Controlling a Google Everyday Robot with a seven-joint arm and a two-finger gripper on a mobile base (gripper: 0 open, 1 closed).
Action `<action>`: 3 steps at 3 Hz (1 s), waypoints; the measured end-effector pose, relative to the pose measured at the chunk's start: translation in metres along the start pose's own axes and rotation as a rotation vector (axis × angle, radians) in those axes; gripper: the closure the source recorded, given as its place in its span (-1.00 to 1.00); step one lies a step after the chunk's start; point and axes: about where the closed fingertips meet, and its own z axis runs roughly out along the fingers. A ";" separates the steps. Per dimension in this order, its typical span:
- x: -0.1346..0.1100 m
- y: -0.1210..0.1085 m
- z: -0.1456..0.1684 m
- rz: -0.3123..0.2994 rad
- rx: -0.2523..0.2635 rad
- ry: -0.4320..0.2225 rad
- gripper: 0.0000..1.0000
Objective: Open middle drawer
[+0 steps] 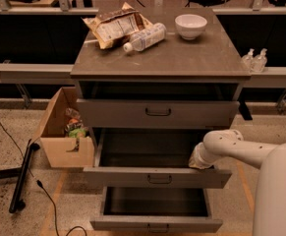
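The middle drawer [157, 177] of the grey-brown cabinet stands pulled out, its dark inside showing. A small black loop handle [159, 179] sits at the centre of its front. My gripper [198, 161] is at the end of the white arm, down at the drawer's right side, just behind the front panel's right end. Its tip is hidden by the wrist and the drawer.
The top drawer [157, 113] is out a little and the bottom drawer [155, 224] is pulled out. On the cabinet top [182, 58] lie a snack bag [114, 27], a plastic bottle [145, 36] and a white bowl [190, 25]. A cardboard box [64, 132] stands to the left, with cables on the floor.
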 end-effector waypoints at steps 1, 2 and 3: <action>0.003 0.023 -0.001 0.029 -0.093 -0.007 1.00; 0.006 0.055 -0.011 0.059 -0.201 -0.004 1.00; 0.006 0.087 -0.021 0.084 -0.294 -0.006 1.00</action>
